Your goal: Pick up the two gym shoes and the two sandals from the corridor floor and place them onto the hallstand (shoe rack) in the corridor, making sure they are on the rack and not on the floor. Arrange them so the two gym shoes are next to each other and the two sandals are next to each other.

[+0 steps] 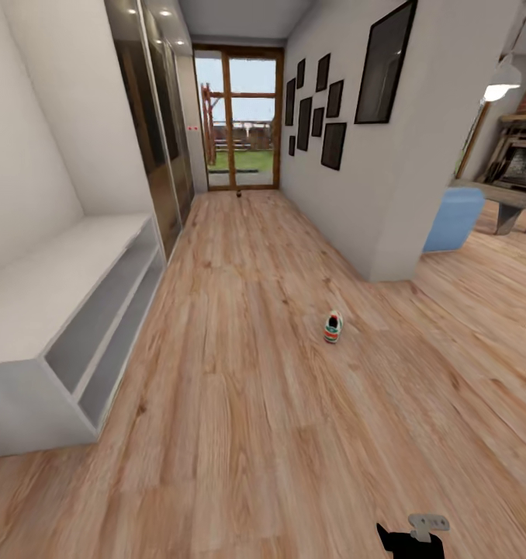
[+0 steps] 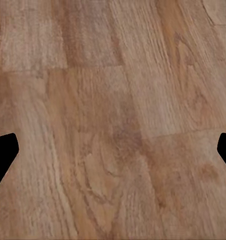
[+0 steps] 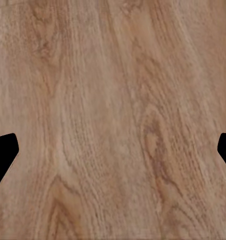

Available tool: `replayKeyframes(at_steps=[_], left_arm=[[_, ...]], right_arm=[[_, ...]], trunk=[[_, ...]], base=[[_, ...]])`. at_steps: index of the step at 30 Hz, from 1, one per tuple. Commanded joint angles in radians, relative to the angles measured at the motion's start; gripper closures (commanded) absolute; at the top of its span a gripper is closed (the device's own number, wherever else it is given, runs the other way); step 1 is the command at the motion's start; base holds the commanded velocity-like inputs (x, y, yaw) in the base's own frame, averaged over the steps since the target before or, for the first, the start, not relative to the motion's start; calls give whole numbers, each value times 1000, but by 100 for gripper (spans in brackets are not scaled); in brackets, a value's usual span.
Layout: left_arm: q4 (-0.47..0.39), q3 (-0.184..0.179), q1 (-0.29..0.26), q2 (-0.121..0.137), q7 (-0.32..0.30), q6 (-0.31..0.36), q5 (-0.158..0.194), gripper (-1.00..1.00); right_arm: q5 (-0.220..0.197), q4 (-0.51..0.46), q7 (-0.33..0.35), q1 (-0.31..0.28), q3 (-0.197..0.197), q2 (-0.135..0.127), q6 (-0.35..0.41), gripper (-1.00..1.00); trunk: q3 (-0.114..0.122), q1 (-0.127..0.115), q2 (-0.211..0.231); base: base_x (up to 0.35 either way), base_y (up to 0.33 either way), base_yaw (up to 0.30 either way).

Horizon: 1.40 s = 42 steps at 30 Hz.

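Observation:
One gym shoe [image 1: 333,328], white with green and red at the heel, lies alone on the corridor floor [image 1: 247,404] ahead and slightly right of centre. A tiny dark thing [image 1: 239,194] lies far off by the glass door, too small to identify. The sandals are out of view. My left gripper [image 2: 113,155] is open over bare planks, its black fingertips [image 2: 3,155] far apart. In the right wrist view my right gripper [image 3: 113,155] is equally open above bare floor. Part of my right arm [image 1: 414,534] shows at the head view's lower edge.
The low white hallstand [image 1: 30,310] with two open shelf rows and a plain white wall behind stands along the left. Dark wardrobe doors [image 1: 158,132] follow it. On the right a wall corner [image 1: 387,233] juts out, with a blue seat [image 1: 455,219] and a wooden table [image 1: 511,198] beyond.

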Motion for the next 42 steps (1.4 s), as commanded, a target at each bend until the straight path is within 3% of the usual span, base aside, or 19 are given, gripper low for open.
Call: replayKeyframes(at_steps=[1, 18, 42], left_arm=[[1, 3, -1, 0, -10, 3, 10, -100], [1, 3, -1, 0, -10, 3, 10, -100], [1, 1, -1, 0, -10, 3, 11, -100]], right_arm=[[-11, 2, 4, -1, 8, 0, -4, -100], [-12, 2, 3, -1, 8, -1, -4, -100], [-12, 2, 2, -1, 7, -7, -4, -100]], trunk=[[-1, 0, 0], [-1, 0, 0], [-1, 0, 0]], base=[[311, 191, -265], [315, 148, -245], [331, 88, -16]])
